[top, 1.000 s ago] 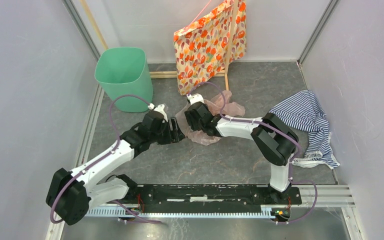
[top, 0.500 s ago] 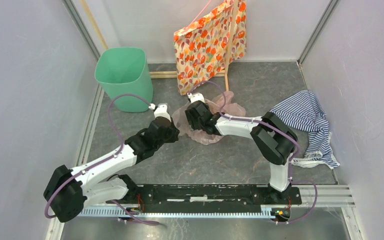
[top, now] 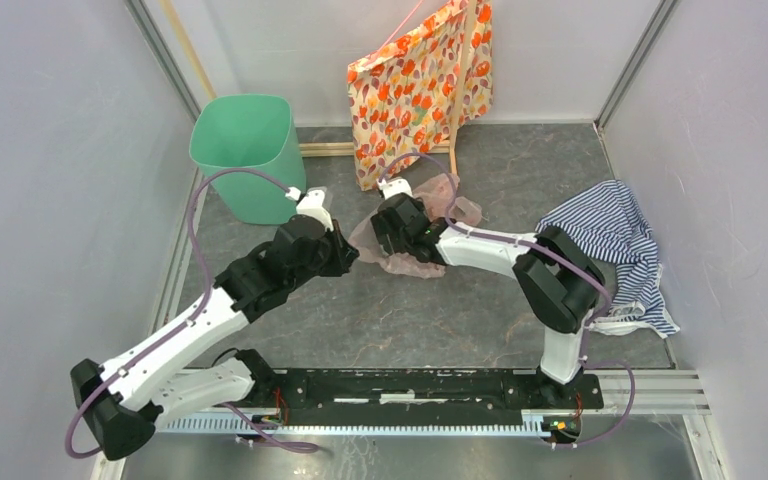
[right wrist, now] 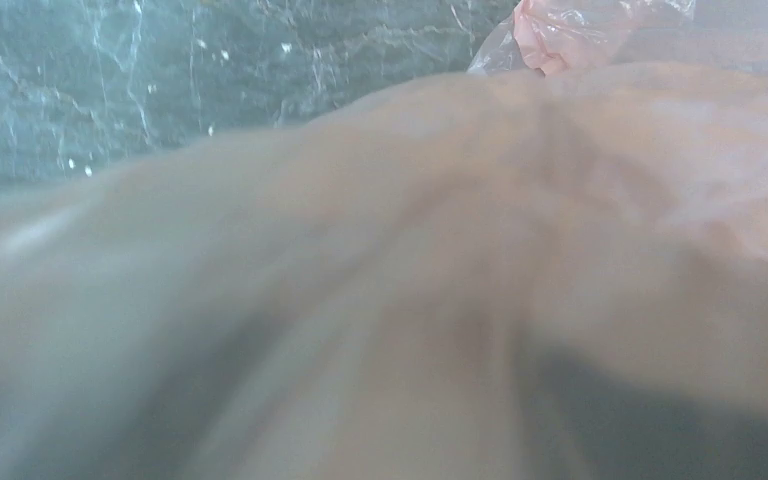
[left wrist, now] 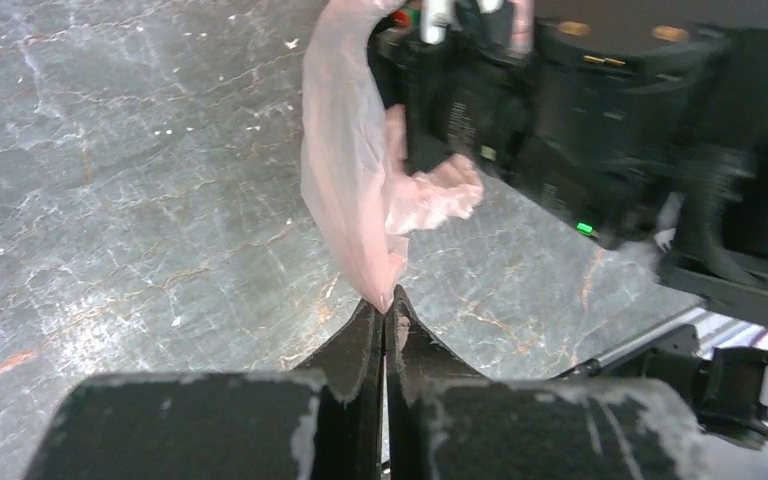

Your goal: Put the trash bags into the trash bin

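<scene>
Left wrist view: the left gripper is pinching a tip of the pink see-through trash bag between fingers that are pressing together with no gap. The film is hanging down from the pinch in a narrow fold above the grey marbled table.
Left gripper: it is clamping tight on the bag's near-left corner, just left of the right gripper.
Right gripper: it is sitting on top of the crumpled bag. Its jaws are standing wide, but I cannot tell whether they are gripping anything.
Right wrist view: blurred pinkish film is filling nearly the whole picture, with a strip of table showing along the top.
Trash bag: it is lying bunched near the table's middle, between the two grippers and partly under the right one.
Trash bin: the mint-green bin is standing upright at the far left corner, well apart from the bag, its mouth facing up.
Floral bag: it is leaning at the back wall, right of the bin.
Striped cloth: it is lying heaped by the right wall.
</scene>
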Controlling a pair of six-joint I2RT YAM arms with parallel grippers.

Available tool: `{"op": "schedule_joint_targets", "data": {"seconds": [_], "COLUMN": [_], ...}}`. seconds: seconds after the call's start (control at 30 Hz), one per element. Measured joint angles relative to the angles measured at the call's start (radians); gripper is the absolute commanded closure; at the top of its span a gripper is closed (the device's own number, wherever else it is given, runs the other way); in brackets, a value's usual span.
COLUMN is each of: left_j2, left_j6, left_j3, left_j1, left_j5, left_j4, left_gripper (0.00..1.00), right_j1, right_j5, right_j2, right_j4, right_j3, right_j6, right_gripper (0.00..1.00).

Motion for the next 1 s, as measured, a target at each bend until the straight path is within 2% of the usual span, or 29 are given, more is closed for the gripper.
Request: {"op": "schedule_joint_targets", "data": {"seconds": [0.1,0.2,0.37,0.57,0.77,1.0], "left_j2": [0.059,0.116,0.209,0.303,0.357,0.399], "left_j6": [0.0,0.0,0.019,0.055,0.095,0.13], "left_j3": [0.012,0.012,0.031,0.05,0.106,0.129], "left_j1": [0.032,0.122,0.326,0.441,0.506,0.546], "left_j5": [-0.011,0.001,0.07,0.169,0.215,0.235], "left_j4": [-0.006,-0.008,-0.005,-0.005,-0.026,-0.028], "left_gripper": [0.98,0.98,0.98,0.98,0.98,0.98], "right_j1": [0.0,0.006,0.025,0.003,-0.122,-0.272], "right_j5": [-0.028,-0.061,-0.105,-0.082,-0.04,-0.055], "right_j2": [-0.064,-0.178,-0.436,-0.644,-0.708,-0.721], "right_j4": [-0.024,-0.039,-0.01,0.069,0.163,0.351], "right_j3": [-0.046,-0.089,-0.175,-0.357,-0.604,-0.756], "right_j6": [-0.028,-0.061,-0.126,-0.195,-0.24,-0.251], "right_gripper": [0.14,0.09,0.05,0.02,0.02,0.02]}}
